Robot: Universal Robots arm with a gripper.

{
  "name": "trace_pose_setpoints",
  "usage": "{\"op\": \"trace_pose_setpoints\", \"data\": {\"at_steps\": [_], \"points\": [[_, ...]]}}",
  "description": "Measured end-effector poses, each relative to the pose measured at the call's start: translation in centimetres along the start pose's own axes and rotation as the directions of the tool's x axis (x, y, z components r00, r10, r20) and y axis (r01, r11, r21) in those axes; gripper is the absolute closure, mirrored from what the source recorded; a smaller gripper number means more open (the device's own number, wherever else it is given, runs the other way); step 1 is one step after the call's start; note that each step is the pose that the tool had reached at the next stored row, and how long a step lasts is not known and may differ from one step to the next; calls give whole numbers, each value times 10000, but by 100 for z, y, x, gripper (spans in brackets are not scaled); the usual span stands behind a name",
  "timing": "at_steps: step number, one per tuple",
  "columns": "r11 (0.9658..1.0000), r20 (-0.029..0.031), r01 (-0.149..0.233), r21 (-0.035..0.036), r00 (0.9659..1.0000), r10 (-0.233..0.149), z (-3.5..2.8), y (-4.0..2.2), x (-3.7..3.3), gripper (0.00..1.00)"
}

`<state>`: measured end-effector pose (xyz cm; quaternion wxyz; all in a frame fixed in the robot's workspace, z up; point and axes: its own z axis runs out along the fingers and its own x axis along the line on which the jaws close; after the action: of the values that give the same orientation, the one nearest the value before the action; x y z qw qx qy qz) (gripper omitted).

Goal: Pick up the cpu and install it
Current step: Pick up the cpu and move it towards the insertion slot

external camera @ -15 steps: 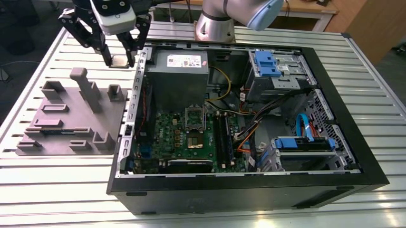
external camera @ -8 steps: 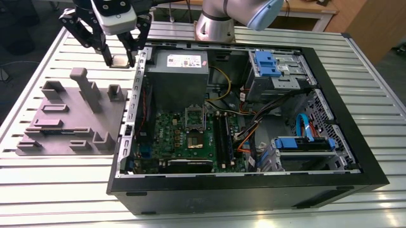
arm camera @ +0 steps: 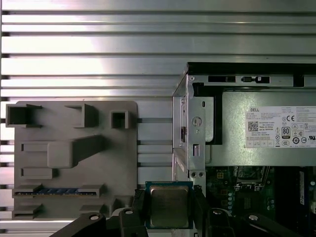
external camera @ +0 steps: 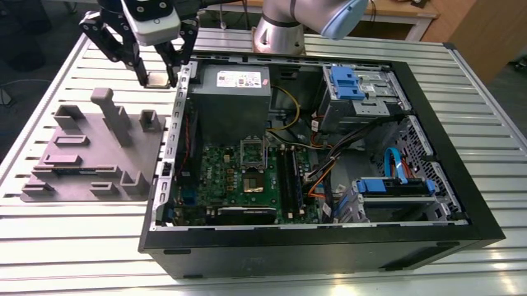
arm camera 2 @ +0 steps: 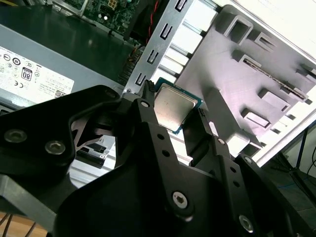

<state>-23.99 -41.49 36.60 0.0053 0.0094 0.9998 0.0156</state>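
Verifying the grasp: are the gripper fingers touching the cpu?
Touching. In the first wrist view, the black fingers press against both side edges of the cpu, with no gap visible.

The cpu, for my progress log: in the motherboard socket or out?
Out: the claw grips the cpu up beside the computer case, off the motherboard.

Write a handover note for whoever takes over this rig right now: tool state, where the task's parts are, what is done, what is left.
Tool: shut on the cpu, gripping it by two opposite edges.
Location: the cpu is held in the air over the slatted table, between the grey parts holder and the wall of the open computer case, beside the power supply.
Done: cpu picked up.
Left: it is not yet over the motherboard; installation not done.
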Motion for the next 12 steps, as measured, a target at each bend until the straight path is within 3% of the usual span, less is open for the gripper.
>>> {"op": "trace_pose_setpoints", "data": {"at_steps": [12], "points": [[10000,-1,0,0,10000,0,0,1,-41,53]]}}
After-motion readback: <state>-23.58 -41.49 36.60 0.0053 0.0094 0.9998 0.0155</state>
